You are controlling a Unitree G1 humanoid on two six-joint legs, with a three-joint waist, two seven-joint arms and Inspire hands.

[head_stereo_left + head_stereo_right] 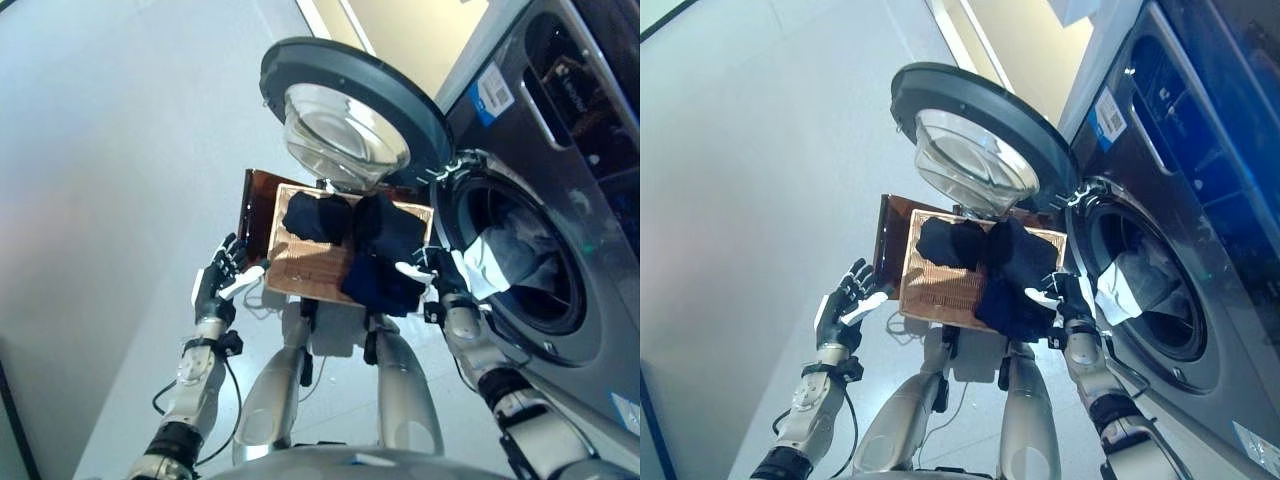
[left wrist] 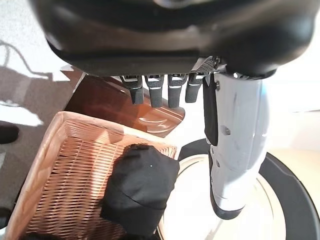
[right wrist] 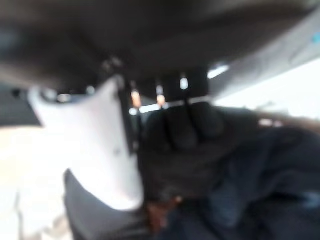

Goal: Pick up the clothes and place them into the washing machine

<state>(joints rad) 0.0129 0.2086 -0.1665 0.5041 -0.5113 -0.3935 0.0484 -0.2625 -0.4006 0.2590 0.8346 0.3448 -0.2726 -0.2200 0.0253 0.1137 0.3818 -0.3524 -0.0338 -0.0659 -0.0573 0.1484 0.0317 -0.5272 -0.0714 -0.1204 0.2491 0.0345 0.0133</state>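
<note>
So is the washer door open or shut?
Open. The round door is swung wide off the washer, and clothes show inside the drum.

Count: 1 washing machine, w/ 1 round door swung open. 1 wicker basket, just beside the left hand's fingers. 1 brown board behind the basket. Dark clothes in the basket: 3 lumps approx, nearest one touching the right hand's fingers; exact no. unclear. 1 bundle of cloth inside the drum. 2 hands: left, right.
</note>
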